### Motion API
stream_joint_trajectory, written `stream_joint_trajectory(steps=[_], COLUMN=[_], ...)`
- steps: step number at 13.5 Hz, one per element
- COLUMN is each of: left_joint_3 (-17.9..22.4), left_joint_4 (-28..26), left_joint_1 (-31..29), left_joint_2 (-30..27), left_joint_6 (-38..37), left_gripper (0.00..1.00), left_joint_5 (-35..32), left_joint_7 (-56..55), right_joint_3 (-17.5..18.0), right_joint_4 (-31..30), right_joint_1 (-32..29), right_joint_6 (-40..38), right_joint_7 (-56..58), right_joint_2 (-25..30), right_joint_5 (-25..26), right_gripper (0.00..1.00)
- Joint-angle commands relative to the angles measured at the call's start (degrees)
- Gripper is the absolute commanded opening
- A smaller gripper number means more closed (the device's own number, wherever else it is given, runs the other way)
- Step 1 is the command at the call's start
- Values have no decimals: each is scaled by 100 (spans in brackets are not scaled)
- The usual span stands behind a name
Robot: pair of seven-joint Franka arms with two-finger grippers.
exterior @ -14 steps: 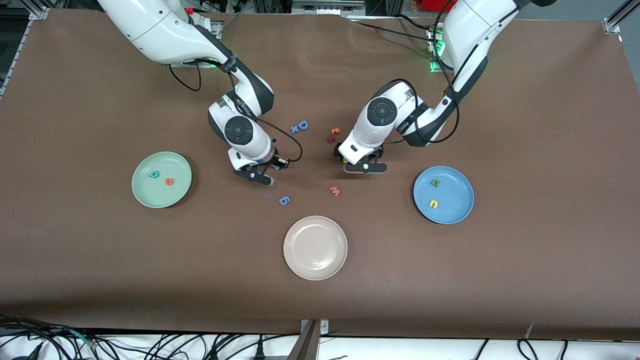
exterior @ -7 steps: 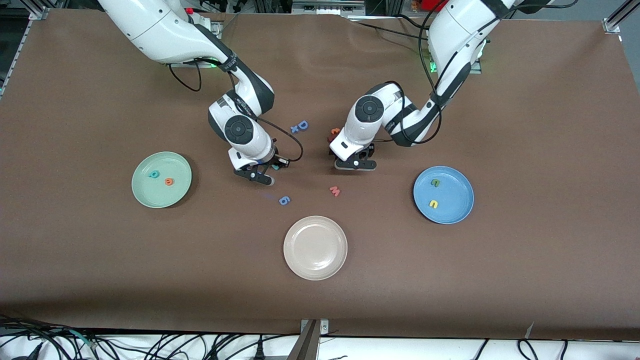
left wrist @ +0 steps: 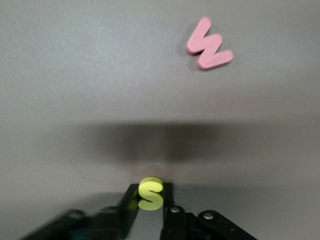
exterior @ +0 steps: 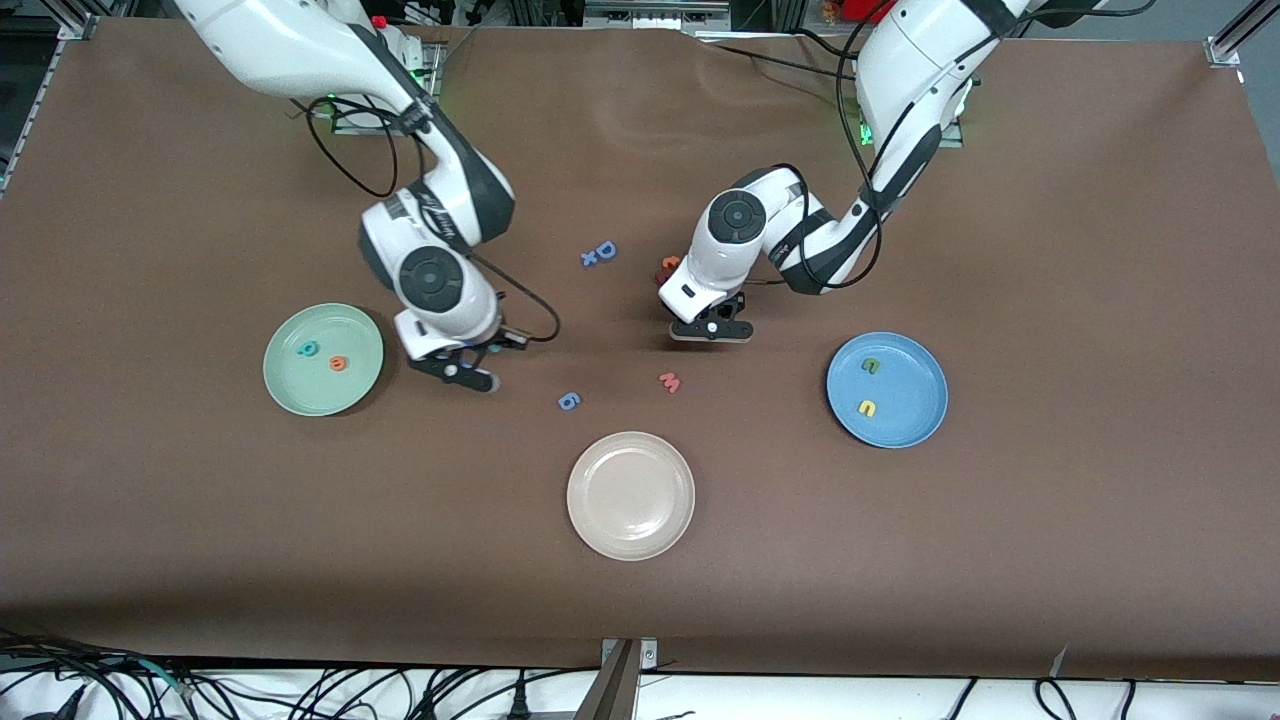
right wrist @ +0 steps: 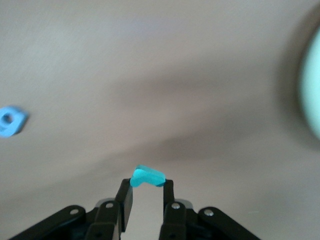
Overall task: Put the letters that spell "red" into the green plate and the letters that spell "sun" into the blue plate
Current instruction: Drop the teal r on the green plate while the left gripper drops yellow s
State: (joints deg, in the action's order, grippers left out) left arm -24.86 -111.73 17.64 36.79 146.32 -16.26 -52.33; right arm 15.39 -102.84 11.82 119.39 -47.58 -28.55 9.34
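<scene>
Blue plate (exterior: 920, 425): on the table (exterior: 1050, 560) toward the left arm's end, well apart from the left claw; holds the yellow u (exterior: 867, 408) and the green n (exterior: 871, 366). Two of three "sun" letters delivered.

Green plate (exterior: 290, 385): toward the right arm's end, just beside the right claw; holds the orange e (exterior: 339, 363) and the teal d (exterior: 308, 349). Two of three "red" letters delivered.

Right claw (exterior: 462, 374): fingers pressed together on the teal r (right wrist: 146, 176), pinched at the tips, over bare table between the green plate and the blue g (exterior: 568, 401). Judged: in transit, not yet over the plate.

Left claw (exterior: 712, 331): fingers pinched on the yellow s (left wrist: 150, 193), low at the table; the pink w (exterior: 669, 381) lies near it, toward the front camera. Judged: grasp just made, lift and carry to the blue plate outstanding.

Not for sorting: beige plate (exterior: 630, 495), nearest the front camera, holds nothing; the w and g; blue capital D (exterior: 604, 250); orange and red letter pair (exterior: 668, 266), part hidden by the left arm.

Progress: four of six placed, the last two gripped; two deliveries and releases remain.
</scene>
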Motion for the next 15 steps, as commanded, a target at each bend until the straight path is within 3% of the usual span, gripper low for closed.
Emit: stream_joint_trajectory(steps=[1, 3, 7, 10, 12, 14, 15], left_joint_3=[34, 42, 7, 16, 33, 33, 42], left_joint_4=[20, 37, 686, 872, 864, 872, 872], left_joint_1=[90, 64, -6, -365, -795, -1383, -1699], left_joint_2=[-5, -206, -549, -786, -813, -796, -770], left_joint_6=[20, -268, -2006, -2756, -3037, -3048, -3039], left_gripper=[9, 9, 9, 9, 10, 12, 12], left_joint_5=[-176, -184, -184, -176, -176, -184, -184], left_joint_7=[-198, -137, 432, 1371, 2424, 3532, 4094], right_joint_3=[-552, -1000, -1677, -1924, -2013, -2048, -2057], right_joint_4=[-34, -200, -1183, -1948, -2020, -2020, -2020], right_joint_1=[-30, -30, -57, -57, -57, -57, -57], right_joint_6=[-389, -451, 5, 540, 726, 727, 727], right_joint_7=[966, 1652, 2662, 2824, 2946, 2947, 2947], right_joint_2=[217, 340, 841, 1254, 1229, 1229, 1229], right_joint_5=[-11, -28, -63, -90, -90, -90, -90], right_gripper=[27, 27, 28, 30, 32, 70, 83])
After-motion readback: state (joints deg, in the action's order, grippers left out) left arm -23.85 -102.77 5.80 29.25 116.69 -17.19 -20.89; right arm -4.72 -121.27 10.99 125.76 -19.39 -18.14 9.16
